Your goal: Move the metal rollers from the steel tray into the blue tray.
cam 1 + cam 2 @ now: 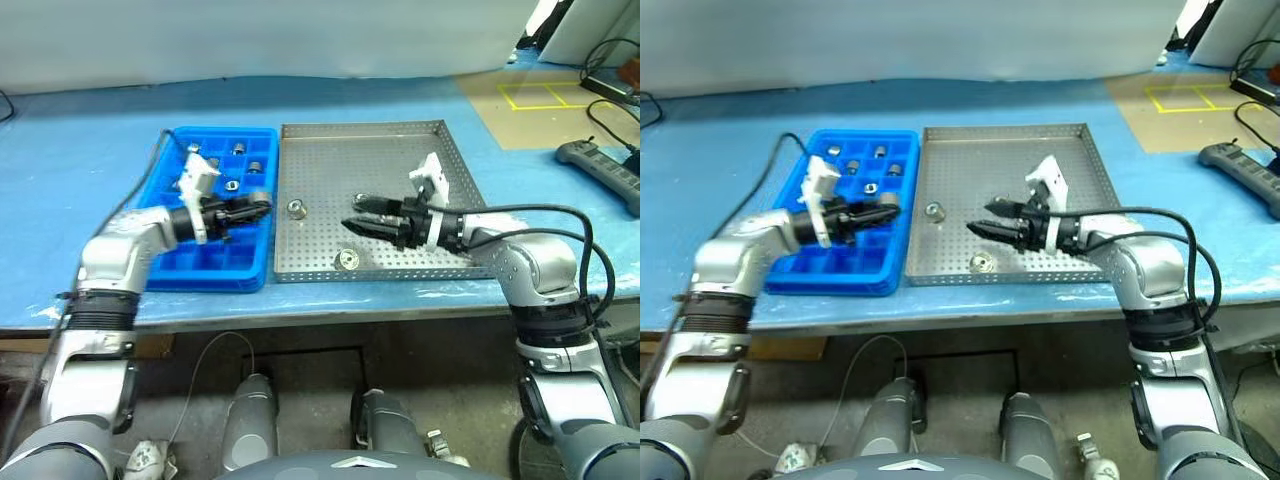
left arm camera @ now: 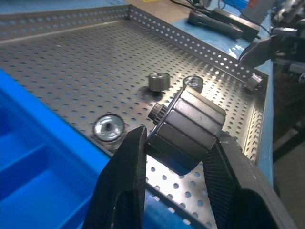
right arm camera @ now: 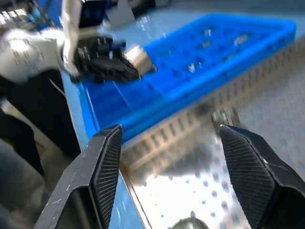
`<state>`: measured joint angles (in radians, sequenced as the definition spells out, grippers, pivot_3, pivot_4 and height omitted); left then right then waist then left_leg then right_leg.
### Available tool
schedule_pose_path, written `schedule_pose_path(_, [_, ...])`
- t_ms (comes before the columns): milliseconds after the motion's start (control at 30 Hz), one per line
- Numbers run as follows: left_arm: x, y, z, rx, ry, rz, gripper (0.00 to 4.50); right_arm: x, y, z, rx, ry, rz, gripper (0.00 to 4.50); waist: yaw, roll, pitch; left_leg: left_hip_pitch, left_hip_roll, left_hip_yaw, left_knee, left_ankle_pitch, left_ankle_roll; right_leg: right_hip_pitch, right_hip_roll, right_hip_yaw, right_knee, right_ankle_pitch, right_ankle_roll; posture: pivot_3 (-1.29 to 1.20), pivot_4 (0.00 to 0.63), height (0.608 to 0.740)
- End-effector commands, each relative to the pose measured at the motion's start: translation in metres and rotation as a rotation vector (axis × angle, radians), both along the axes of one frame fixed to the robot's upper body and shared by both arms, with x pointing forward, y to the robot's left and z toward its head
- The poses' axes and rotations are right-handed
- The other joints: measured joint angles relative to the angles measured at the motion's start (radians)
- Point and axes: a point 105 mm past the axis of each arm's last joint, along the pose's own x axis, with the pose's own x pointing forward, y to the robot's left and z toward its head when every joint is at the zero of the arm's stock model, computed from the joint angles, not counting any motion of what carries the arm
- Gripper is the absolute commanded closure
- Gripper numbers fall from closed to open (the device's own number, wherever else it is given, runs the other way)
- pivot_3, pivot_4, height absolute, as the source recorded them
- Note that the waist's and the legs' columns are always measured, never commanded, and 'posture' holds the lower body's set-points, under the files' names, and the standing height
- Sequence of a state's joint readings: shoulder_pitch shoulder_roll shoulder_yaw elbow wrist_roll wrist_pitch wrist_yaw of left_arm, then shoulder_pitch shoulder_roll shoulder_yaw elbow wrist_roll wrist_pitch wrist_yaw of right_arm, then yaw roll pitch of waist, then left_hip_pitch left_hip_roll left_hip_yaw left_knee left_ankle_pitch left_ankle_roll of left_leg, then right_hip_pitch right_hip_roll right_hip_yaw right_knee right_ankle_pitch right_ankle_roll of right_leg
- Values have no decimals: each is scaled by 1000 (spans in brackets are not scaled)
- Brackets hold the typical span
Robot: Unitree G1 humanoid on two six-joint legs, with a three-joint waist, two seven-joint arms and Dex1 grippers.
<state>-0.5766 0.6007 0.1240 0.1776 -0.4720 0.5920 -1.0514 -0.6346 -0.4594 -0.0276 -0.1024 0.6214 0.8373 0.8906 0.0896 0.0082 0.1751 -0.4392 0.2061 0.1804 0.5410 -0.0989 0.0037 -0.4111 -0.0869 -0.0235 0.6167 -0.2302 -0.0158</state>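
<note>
left end effector (image 1: 262, 207): clenched on one metal roller (image 2: 188, 128), over the right edge of the blue tray, left of centre in the left eye view.
right end effector (image 1: 352, 214): released, fingers apart with nothing between them, above the middle of the steel tray, pointing to the left of the frame.
steel tray (image 1: 330, 160): perforated, in the centre of the frame, lying on the blue counter (image 1: 90, 140).
blue tray (image 1: 262, 140): touching the left wall of the steel tray (long sides together).
rollers in steel tray: one (image 1: 296, 208) near its left wall, one (image 1: 347, 258) near its lower edge; the left wrist view shows more small ones near a far corner.
rollers in blue tray: several (image 1: 239, 148) in the upper compartments, each in its own square.
power strip (image 1: 600, 170): at the right edge of the frame, on the counter.
</note>
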Motion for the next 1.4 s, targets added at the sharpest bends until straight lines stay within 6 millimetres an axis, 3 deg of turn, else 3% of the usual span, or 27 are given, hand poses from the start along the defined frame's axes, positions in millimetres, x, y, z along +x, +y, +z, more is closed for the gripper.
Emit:
schedule_pose_path(33, [-12, 29, 28, 23, -102, 106, 3164, -12, 28, 38, 131, -69, 116, 1152, 5, 0, 0, 0, 0, 0, -1, 0, -1, -1, 0, 0, 1, -1, -1, 117, 150, 740])
schedule_pose_path(167, [-30, 60, 44, 27, -125, 274, 3164, -2, 53, 19, 97, -15, 139, 1152, 37, -2, 0, 0, 1, -2, -2, 1, -2, -1, -1, -2, 3, -2, -2, 227, 150, 740])
schedule_pose_path(300, [-46, 90, 17, 129, -88, 464, 3164, 1, 68, 6, 75, 15, 171, 1152, 64, -2, 0, -1, -1, -2, -2, 1, -3, -1, -5, -2, 3, -3, -1, 307, 150, 740])
schedule_pose_path(433, [-35, 110, -4, 197, -147, 684, 3164, 7, 80, 5, 36, -31, 166, 1152, 108, -3, 1, -1, -1, -5, -7, 3, -6, -2, -5, -3, 3, -7, 6, 362, 150, 740])
schedule_pose_path(500, [-25, 106, -17, 213, -166, 729, 3164, 9, 87, 16, 44, -75, 160, 1152, 124, -3, 1, 0, 0, -6, -8, 4, -7, -3, -4, -3, 5, -8, 8, 365, 150, 740])
schedule_pose_path(600, [-13, 98, -20, 166, -187, 764, 3164, 5, 92, 22, 66, -88, 180, 1152, 147, -6, -1, 0, 0, -7, -10, 6, -11, -4, -4, -3, 6, -8, 9, 366, 150, 740])
schedule_pose_path(733, [2, 74, -12, 86, -240, 724, 3164, 1, 91, 15, 51, -75, 191, 1152, 158, -9, -1, -1, -1, -8, -10, 6, -11, -3, -4, -3, 6, -6, 7, 343, 150, 740])
schedule_pose_path(867, [17, 65, -8, 71, -259, 709, 3164, 6, 85, 19, 72, -63, 156, 1152, 156, -9, -1, -2, -1, -8, -9, 7, -12, -5, -3, -3, 7, -3, 3, 323, 150, 740])
schedule_pose_path(1067, [34, 68, -22, 154, -244, 745, 3164, 7, 82, 13, 48, -62, 137, 1152, 140, -9, -1, -2, -1, -8, -9, 10, -16, -7, -2, -2, 7, -1, 6, 302, 150, 740])
schedule_pose_path(1233, [35, 70, -28, 143, -229, 758, 3164, 12, 78, 8, 23, -60, 102, 1152, 141, -9, -1, -6, -1, -8, -9, 10, -16, -10, -1, -3, 7, 0, 7, 282, 150, 740])
schedule_pose_path(1400, [31, 90, -29, 180, -247, 842, 3164, 15, 74, 6, 4, -66, 84, 1152, 140, -9, -1, -7, 0, -8, -6, 10, -16, -10, -1, -3, 7, 0, 6, 273, 150, 740])
